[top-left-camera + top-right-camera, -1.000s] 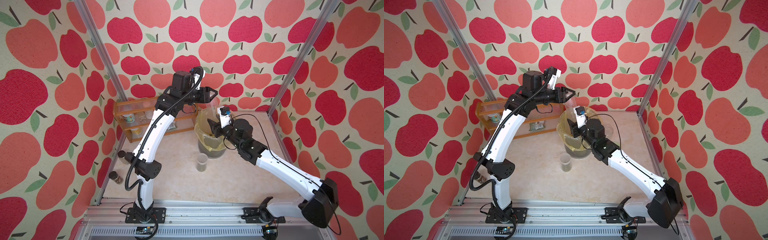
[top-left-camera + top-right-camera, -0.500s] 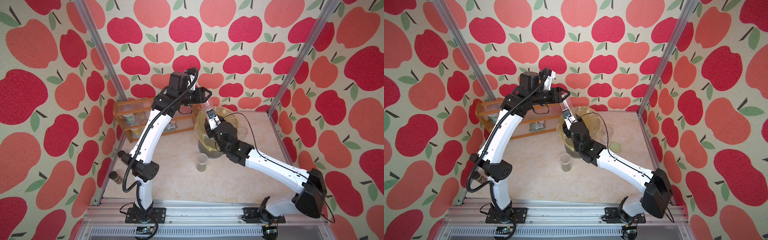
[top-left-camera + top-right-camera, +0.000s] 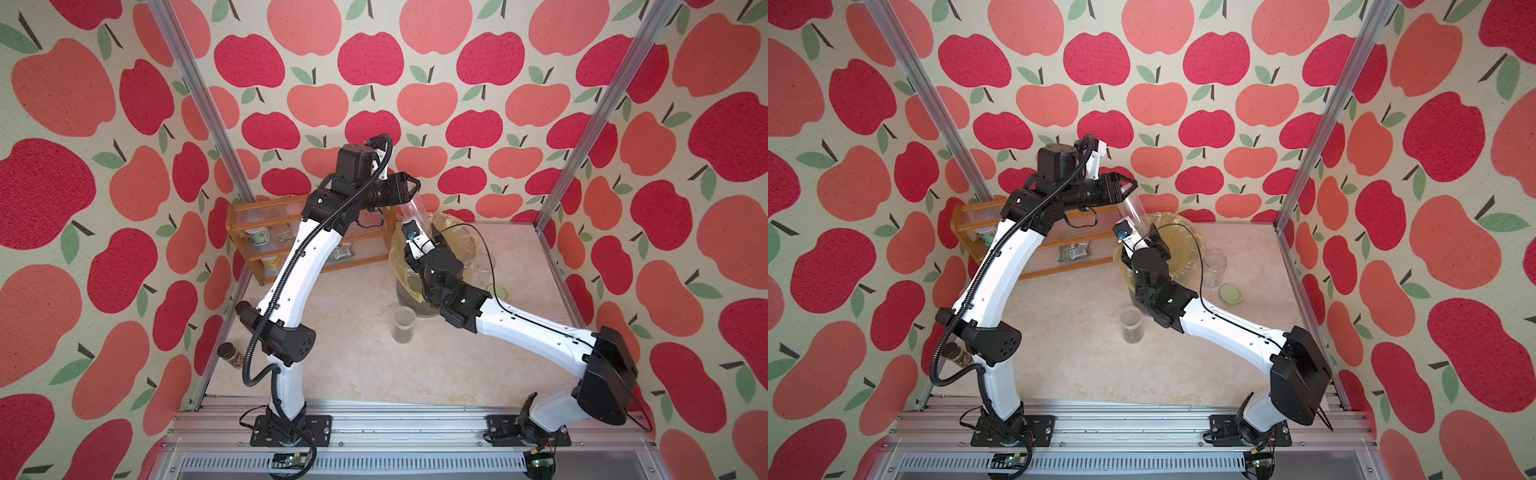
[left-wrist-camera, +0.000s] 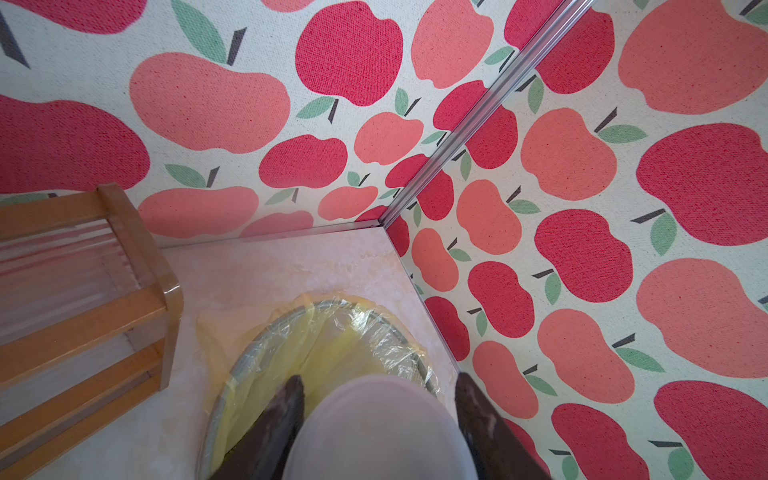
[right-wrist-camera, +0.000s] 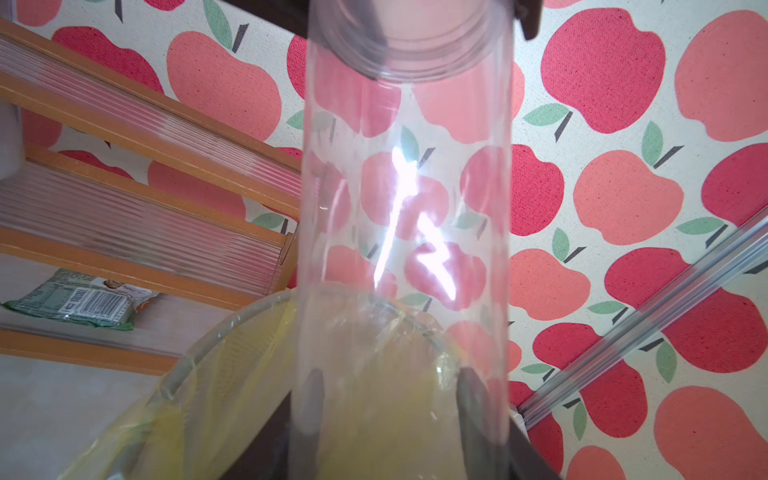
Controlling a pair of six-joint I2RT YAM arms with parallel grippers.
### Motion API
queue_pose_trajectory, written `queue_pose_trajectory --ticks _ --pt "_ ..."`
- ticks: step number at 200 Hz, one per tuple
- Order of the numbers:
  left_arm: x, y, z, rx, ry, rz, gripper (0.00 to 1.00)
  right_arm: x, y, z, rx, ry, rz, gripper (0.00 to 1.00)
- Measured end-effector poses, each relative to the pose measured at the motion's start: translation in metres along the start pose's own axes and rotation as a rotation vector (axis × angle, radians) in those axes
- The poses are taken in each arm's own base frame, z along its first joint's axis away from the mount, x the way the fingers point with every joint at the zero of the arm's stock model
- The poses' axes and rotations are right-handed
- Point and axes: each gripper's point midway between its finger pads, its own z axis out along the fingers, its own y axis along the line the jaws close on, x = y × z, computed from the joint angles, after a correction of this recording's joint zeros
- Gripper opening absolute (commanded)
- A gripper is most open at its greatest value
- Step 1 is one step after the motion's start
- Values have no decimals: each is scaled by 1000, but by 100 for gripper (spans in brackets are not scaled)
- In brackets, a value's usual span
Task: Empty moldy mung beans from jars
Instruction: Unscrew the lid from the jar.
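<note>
A tall clear jar (image 3: 415, 212) (image 3: 1136, 212) (image 5: 405, 208) hangs tilted over the bag-lined bin (image 3: 457, 224) (image 3: 1179, 220), held at both ends. My left gripper (image 3: 411, 193) (image 3: 1128, 191) (image 4: 378, 382) is shut on its frosted lid (image 4: 374, 424) at the raised end. My right gripper (image 3: 422, 243) (image 3: 1142, 245) (image 5: 388, 378) is shut on the lower body. I see only clear wall in this jar. In front of the bin, a shorter lidded jar (image 3: 404, 324) (image 3: 1130, 324) holds dark mung beans (image 3: 402, 336). A wider jar (image 3: 1214, 268) stands open beside its pale green lid (image 3: 1229, 293).
A wooden shelf (image 3: 249, 208) (image 4: 137, 257) with printed cans (image 3: 257, 237) and a green packet (image 3: 1073, 252) (image 5: 79, 301) stands at the back left, close to my left arm. A small brown jar (image 3: 230, 355) sits by the left wall. Metal posts (image 3: 582, 137) mark the back corners.
My right gripper has hardly moved and its wrist has turned under the tall jar. My left gripper has come slightly lower and left. Both stayed shut.
</note>
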Motion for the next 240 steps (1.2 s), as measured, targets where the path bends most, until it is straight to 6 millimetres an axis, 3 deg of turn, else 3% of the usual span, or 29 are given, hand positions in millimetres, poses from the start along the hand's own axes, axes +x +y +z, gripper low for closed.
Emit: queue_pose_trajectory --ticks 113,139,160,174,200,240 --pt "-7 -4 -3 21 -14 -13 52 -7 -10 1 73 -16 -68 34" --pt "-5 -3 -2 14 -8 -13 63 -4 -7 1 55 -9 -55 34" --pt "3 5 3 -4 19 13 100 -7 2 -2 -19 -22 -47 34" --pt "15 13 10 -18 57 28 100 -12 0 -6 -45 -23 -17 34" --pt "22 18 17 -11 63 66 100 -2 1 -6 -103 13 10 34" --pt "20 11 11 17 30 123 100 1 1 -11 -202 15 100 34"
